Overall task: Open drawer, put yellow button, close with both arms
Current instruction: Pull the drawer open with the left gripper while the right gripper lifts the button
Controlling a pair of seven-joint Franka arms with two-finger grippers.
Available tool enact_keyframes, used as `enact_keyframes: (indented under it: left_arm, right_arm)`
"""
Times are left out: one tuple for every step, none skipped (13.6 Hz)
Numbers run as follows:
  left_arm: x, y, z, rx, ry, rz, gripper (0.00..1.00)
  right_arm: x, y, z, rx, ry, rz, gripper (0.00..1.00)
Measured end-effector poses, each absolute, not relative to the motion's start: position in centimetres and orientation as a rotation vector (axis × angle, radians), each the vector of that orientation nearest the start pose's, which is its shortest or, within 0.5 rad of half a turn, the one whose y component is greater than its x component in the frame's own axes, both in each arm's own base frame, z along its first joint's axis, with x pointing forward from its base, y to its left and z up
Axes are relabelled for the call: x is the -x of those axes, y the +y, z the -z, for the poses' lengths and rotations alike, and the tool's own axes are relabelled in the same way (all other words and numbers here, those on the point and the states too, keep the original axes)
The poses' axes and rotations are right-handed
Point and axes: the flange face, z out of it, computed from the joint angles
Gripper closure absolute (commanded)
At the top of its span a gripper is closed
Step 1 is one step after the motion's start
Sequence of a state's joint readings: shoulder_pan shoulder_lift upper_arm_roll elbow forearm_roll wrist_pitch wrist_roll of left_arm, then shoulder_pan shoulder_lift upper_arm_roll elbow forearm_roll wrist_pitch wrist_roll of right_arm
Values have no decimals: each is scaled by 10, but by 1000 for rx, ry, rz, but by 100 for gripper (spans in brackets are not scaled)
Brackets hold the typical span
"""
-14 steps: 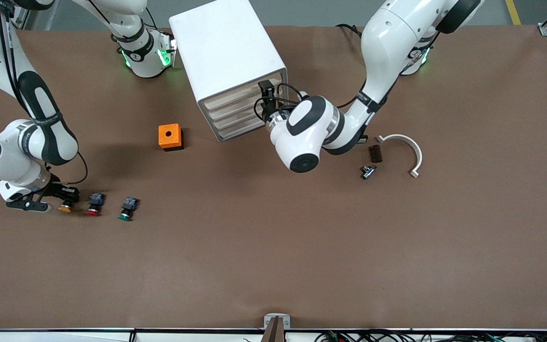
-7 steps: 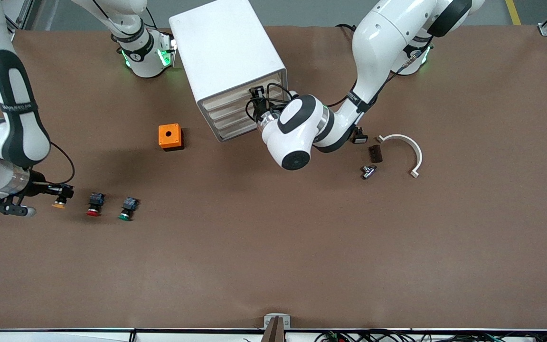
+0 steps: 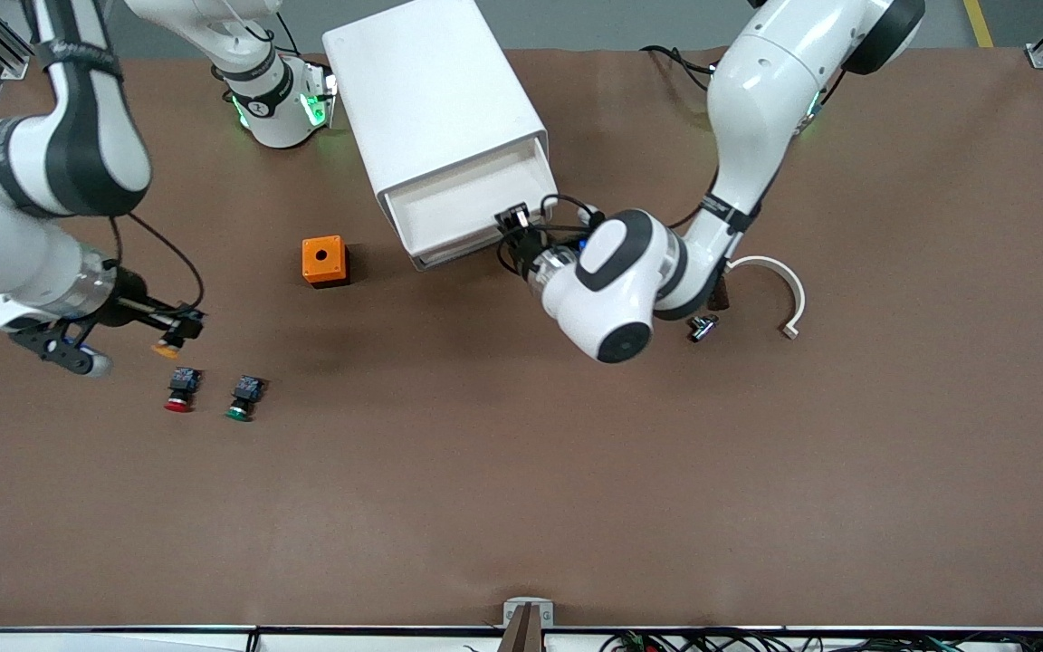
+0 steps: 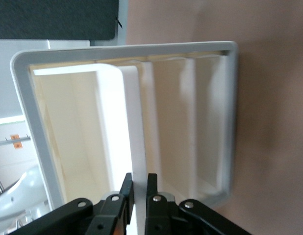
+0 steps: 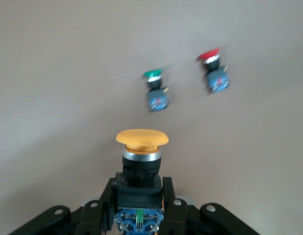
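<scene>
Drawer (image 3: 467, 204) pulled out, seemingly empty; yellow button (image 5: 141, 139) gripped aloft.

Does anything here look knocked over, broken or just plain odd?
Nothing looks damaged or spilled. The white cabinet sits askew to the table's edges, and its top drawer is pulled out, gripped at its front by the left gripper. The right gripper holds the yellow button off the table.

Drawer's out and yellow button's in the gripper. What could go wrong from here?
1. The right gripper holds the yellow button by its body only; it may slip in transit.
2. The left gripper pinches the drawer front, so both arms could collide over the drawer.
</scene>
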State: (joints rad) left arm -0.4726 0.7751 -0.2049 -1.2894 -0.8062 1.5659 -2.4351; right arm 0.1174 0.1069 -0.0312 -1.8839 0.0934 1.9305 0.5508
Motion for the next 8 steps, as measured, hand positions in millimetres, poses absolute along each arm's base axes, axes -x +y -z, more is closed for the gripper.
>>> enact_keyframes:
  left_arm:
    - [-532,-463,-305,-1695,2641,1643,100]
    - [-540,-456,-306,-1682,2634,1631,96]
    - [-546,-453,-309,-1672,2623,1613,70]
    - [-552,-450,-311,-1669,2605,1593,35]
    - [-558,-447,-311,-1670,2574,1565,6]
    - [-565,-441,-311,-1666,2553,1544,0]
    - [-571,-435,-311,-1656,2547,1535,0]
    - [-578,-426,-312,-1638,2542,1528,0]
  right_arm:
    - [-574,84,-450,2963,830,-128,100]
    - [-569,110,-453,2944,891,-131,100]
    - [-563,138,-455,2925,952,-136,100]
    - [-556,163,-457,2906,1007,-139,100]
    - [-548,191,-460,2886,1063,-136,100]
    - [-538,218,-464,2868,1109,-131,100]
    - [-529,244,-468,2851,1146,-126,100]
    - [-519,267,-472,2834,1180,-120,100]
